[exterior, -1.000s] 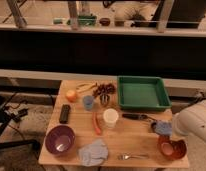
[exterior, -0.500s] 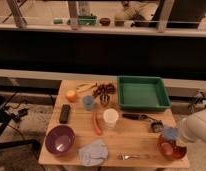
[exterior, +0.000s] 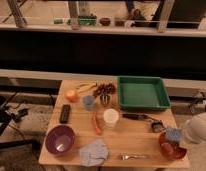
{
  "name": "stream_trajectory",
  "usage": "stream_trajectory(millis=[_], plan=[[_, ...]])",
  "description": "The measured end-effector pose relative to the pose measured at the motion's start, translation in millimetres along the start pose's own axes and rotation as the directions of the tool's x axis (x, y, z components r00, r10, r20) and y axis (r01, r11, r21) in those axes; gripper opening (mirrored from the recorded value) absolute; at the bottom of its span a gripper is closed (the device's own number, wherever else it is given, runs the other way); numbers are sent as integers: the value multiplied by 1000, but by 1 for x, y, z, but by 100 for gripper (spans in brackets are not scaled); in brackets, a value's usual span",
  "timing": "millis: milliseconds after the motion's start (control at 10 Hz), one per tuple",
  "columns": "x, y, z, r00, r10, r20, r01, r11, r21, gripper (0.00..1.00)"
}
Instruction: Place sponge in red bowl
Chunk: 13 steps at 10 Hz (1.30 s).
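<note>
The red bowl (exterior: 172, 149) sits at the front right corner of the wooden table (exterior: 136, 137). A light blue sponge (exterior: 171, 133) hangs just above the bowl's back rim. My gripper (exterior: 177, 136) comes in from the right on a white arm (exterior: 197, 131) and is shut on the sponge. The arm hides most of the gripper.
A green tray (exterior: 142, 93) stands at the back right, a black utensil (exterior: 138, 117) and a dark object (exterior: 157, 126) just behind the bowl. A white cup (exterior: 111, 118), blue cup (exterior: 88, 102), purple bowl (exterior: 60, 139), grey cloth (exterior: 93, 152) and fork (exterior: 132, 156) lie further left.
The arm has carried the sponge forward and slightly right, from beside the tray's front to just over the red bowl. The other things have not moved.
</note>
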State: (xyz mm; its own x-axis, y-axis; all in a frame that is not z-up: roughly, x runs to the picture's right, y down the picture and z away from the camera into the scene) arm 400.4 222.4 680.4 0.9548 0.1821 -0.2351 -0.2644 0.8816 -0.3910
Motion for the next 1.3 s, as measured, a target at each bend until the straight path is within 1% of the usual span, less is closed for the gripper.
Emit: stream_trajectory(millis=[500, 600, 800, 1000, 1100, 1200, 1300], plan=[[5, 0, 0, 1000, 16, -8, -16, 1000, 3, 0], [5, 0, 0, 1000, 17, -8, -17, 1000, 3, 4], [5, 1, 0, 1000, 17, -8, -17, 1000, 3, 25], [5, 1, 0, 1000, 18, -9, -18, 1000, 3, 43], [5, 1, 0, 1000, 18, -9, -18, 1000, 3, 55], [6, 1, 0, 1000, 18, -9, -18, 1000, 3, 63], [6, 1, 0, 1000, 18, -9, -18, 1000, 3, 73]])
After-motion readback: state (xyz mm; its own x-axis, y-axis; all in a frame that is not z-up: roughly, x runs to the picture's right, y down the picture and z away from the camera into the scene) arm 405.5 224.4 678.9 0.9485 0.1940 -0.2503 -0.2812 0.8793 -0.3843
